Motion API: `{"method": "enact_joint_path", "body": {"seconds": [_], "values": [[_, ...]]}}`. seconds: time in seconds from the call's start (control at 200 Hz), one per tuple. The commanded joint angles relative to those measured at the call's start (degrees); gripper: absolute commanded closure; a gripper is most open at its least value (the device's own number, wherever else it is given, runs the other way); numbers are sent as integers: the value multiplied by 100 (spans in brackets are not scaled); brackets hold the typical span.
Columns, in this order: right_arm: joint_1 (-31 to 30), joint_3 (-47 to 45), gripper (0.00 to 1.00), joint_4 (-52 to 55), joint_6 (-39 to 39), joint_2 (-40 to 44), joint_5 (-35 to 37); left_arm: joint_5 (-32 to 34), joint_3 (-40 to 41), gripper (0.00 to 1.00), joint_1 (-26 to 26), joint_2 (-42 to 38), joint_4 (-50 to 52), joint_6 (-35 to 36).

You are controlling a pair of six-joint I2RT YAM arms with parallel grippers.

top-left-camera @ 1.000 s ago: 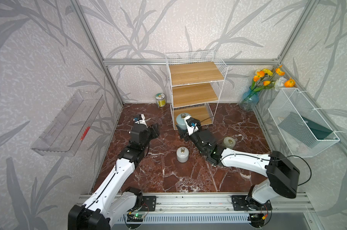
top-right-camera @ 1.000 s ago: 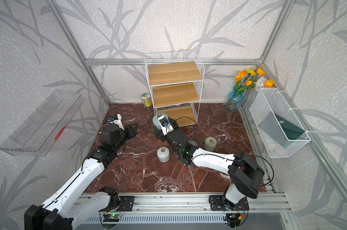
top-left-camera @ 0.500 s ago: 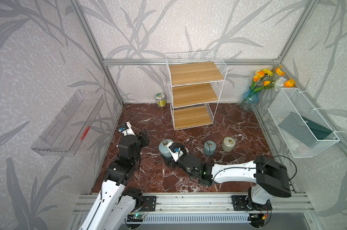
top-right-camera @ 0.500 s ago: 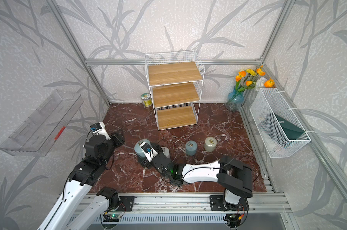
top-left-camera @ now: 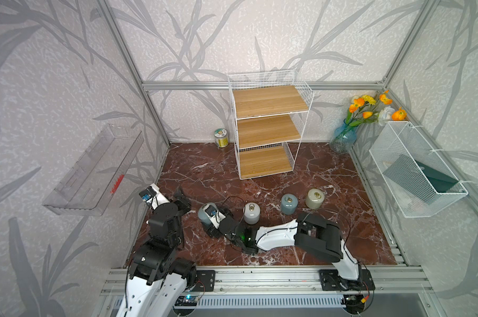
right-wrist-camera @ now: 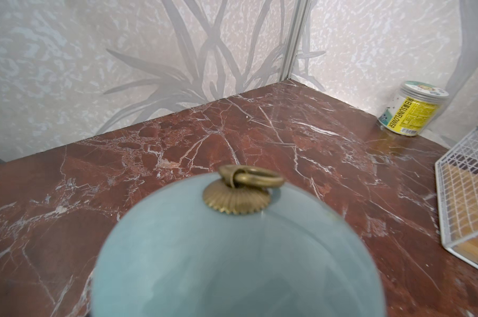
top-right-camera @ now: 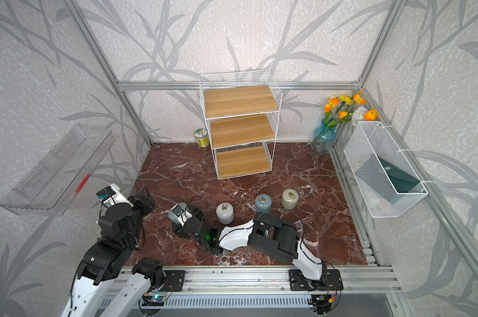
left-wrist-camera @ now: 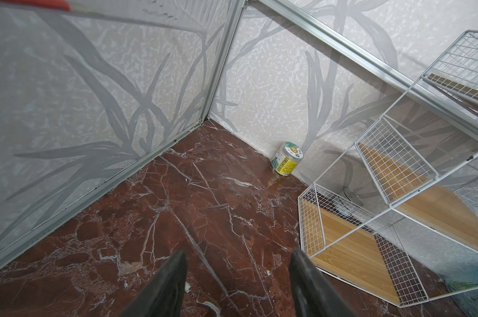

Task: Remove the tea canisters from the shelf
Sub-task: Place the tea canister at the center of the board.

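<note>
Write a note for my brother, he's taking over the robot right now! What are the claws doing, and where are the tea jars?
The left claw is open and empty.
The right claw is closed around the held blue-grey canister, which is upright and low over the floor. I cannot tell if it is set down.
The shelf has all three boards bare.
In front of it, the white canister, the other blue-grey canister and the beige canister stand in a row.
Done: all four are off the shelf.
Left: release the held one and pull the arm back.

Printed tin (top-left-camera: pixel 221 138) by back wall — flower vase (top-left-camera: pixel 342 138) in corner, mesh basket (top-left-camera: pixel 388 164) on side wall.
</note>
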State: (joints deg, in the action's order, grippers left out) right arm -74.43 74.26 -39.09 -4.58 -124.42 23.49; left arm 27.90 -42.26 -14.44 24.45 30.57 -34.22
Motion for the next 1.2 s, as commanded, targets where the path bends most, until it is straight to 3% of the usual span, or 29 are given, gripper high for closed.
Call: {"method": "enact_joint_path", "body": {"seconds": [0.0, 0.54, 1.195], "values": [[-27, 610, 28, -80, -16, -204, -70, 209, -61, 38, 42, -113, 168, 3], [229, 1661, 27, 647, -120, -1166, -214, 128, 59, 37, 46, -116, 202, -64], [228, 589, 7, 922, -632, -754, -19, -63, 172, 37, 45, -81, 91, -218]]}}
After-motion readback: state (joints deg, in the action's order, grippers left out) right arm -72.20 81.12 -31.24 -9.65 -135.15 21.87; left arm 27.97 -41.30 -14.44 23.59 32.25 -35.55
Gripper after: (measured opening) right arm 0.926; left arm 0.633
